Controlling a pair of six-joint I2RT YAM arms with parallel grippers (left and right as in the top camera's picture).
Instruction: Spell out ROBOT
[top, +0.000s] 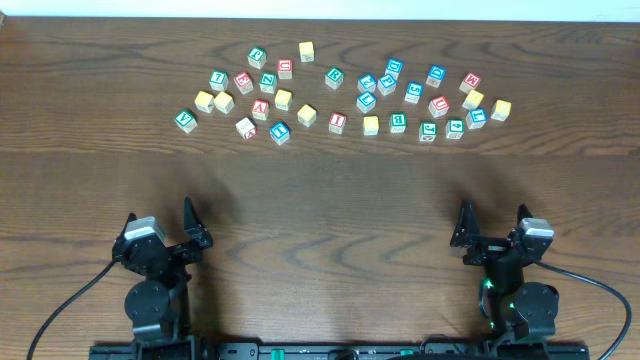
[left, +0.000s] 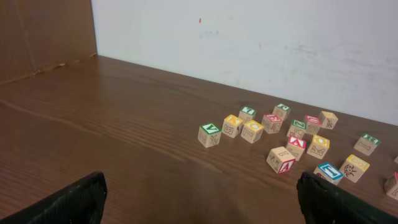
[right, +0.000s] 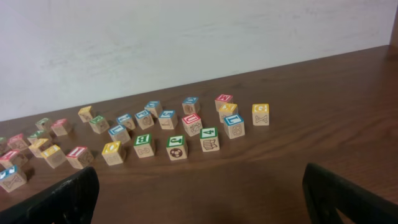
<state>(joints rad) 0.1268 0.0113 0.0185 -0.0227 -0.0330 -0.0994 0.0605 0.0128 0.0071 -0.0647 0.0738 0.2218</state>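
Observation:
Several wooden letter blocks (top: 337, 120) with red, green, blue and yellow faces lie scattered in a band across the far half of the dark wooden table (top: 330, 210). They also show in the left wrist view (left: 281, 159) and in the right wrist view (right: 176, 147). Most letters are too small to read. My left gripper (top: 160, 226) is open and empty at the near left, far from the blocks; its fingers show in the left wrist view (left: 202, 202). My right gripper (top: 494, 226) is open and empty at the near right, and shows in the right wrist view (right: 205, 199).
A white wall (left: 261, 43) runs behind the table's far edge. A brown cardboard panel (left: 43, 31) stands at the far left. Bare wood lies between the grippers and the blocks.

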